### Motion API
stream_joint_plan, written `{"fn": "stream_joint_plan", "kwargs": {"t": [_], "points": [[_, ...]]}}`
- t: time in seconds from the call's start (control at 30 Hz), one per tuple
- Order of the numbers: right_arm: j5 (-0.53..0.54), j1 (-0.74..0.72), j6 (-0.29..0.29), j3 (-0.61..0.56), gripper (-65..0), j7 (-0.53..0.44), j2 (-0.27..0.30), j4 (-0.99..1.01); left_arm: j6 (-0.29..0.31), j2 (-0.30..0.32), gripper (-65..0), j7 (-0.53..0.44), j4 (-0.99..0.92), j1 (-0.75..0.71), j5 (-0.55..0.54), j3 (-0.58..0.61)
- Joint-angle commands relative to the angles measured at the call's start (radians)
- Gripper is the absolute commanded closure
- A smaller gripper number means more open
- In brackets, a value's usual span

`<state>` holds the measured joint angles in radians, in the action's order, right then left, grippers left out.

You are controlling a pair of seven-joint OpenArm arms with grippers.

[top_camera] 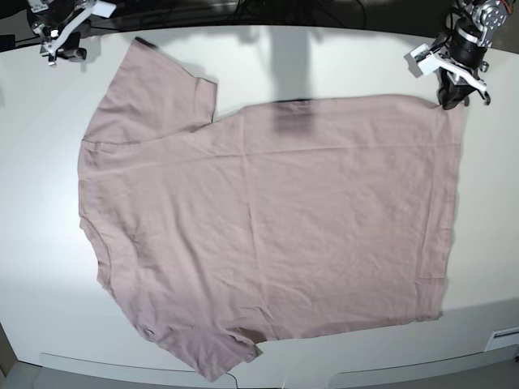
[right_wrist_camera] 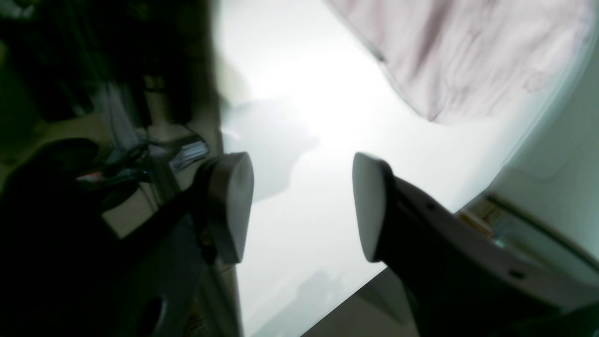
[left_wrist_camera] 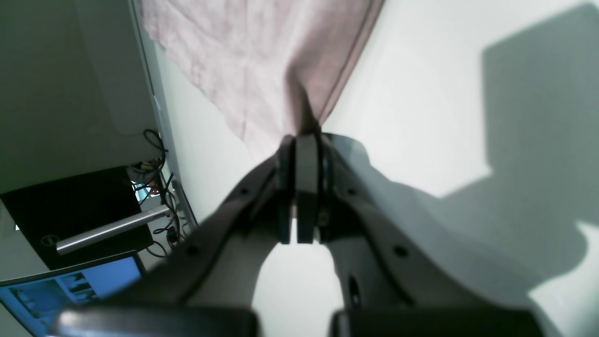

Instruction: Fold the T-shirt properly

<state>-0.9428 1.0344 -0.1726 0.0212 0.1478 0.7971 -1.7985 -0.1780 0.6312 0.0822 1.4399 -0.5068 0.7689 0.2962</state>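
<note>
The T-shirt [top_camera: 268,227] lies spread flat on the white worktop [top_camera: 32,162], its hem corner pinched in the left pincer [left_wrist_camera: 304,140] at the far edge (jaws clamped on the cloth), while the right pincer [right_wrist_camera: 304,206] hangs wide and empty beyond the sleeve corner.

- Left claw [left_wrist_camera: 304,140]: jaws pressed together, flat dark pads face to face, pinching a corner of the T-shirt [top_camera: 268,219] at the tips.
- Left arm: at the far right corner in the base view, wrist angled down, claw tip lowered to the hem corner.
- Right claw [right_wrist_camera: 303,206]: jaws parted wide, pale rounded pads facing each other, nothing between them.
- Right arm: at the far left corner in the base view, claw just off the sleeve.
</note>
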Motion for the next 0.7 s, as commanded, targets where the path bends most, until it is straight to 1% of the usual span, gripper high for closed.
{"fn": "stream_joint_plan", "kwargs": {"t": [0.0, 0.07, 0.13, 0.2, 0.3, 0.37, 0.5, 0.53, 0.67], "points": [[-0.013, -0.014, 0.040, -0.022, -34.3, 0.012, 0.003, 0.006, -0.005, -0.005, 0.0, -0.031, 0.008, 0.025, -0.011, 0.000], [-0.032, -0.054, 0.083, -0.083, -34.3, 0.058, -0.011, 0.027, -0.005, -0.005, 0.0, -0.031, 0.008, 0.025, -0.011, 0.000], [-0.053, -0.085, 0.106, -0.142, -34.3, 0.105, -0.013, 0.032, -0.005, -0.005, 0.0, -0.031, 0.008, 0.025, -0.011, 0.000], [-0.077, -0.115, 0.114, -0.195, -34.3, 0.131, -0.013, 0.032, -0.005, -0.005, 0.0, -0.031, 0.008, 0.025, -0.011, 0.000], [-0.074, -0.151, 0.113, -0.248, -34.3, 0.138, -0.013, 0.032, -0.005, -0.005, 0.0, -0.031, 0.008, 0.025, -0.011, 0.000], [-0.068, -0.168, 0.087, -0.274, -34.3, 0.129, -0.013, 0.034, -0.005, -0.005, 0.0, -0.031, 0.008, 0.025, -0.011, 0.000], [-0.072, -0.178, -0.047, -0.303, -34.2, 0.118, -0.010, 0.045, -0.005, -0.005, 0.0, -0.031, 0.008, 0.025, -0.011, 0.000], [-0.071, -0.178, -0.064, -0.303, -34.2, 0.119, -0.007, 0.046, -0.005, -0.005, 0.0, -0.031, 0.008, 0.025, -0.011, 0.000], [-0.073, -0.175, -0.103, -0.303, -34.3, 0.121, -0.004, 0.047, -0.005, -0.005, 0.0, -0.031, 0.008, 0.025, -0.011, 0.000]]}}
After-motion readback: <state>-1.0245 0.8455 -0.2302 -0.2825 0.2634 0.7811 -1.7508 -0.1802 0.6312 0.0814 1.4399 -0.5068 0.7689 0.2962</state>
